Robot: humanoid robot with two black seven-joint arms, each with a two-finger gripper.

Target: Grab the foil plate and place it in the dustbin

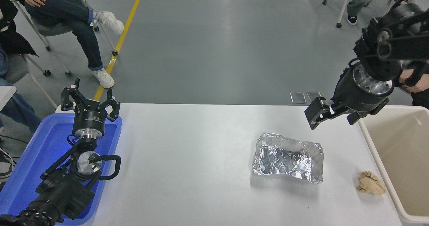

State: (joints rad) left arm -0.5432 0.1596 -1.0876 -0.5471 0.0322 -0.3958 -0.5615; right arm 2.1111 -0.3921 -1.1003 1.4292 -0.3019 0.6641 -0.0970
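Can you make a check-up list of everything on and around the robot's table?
Surface: white table, bare in the middle.
Job's things: foil plate lies on the table, untouched; dustbin at the right edge.
Clutter: tan paper wad between plate and bin; blue tray at left.
Grippers: right gripper open, empty, up above the table beyond the plate; left gripper open, parked over the blue tray.
Cables: black cable loop on the left arm.
Surroundings: grey floor, yellow line, seated people on chairs.
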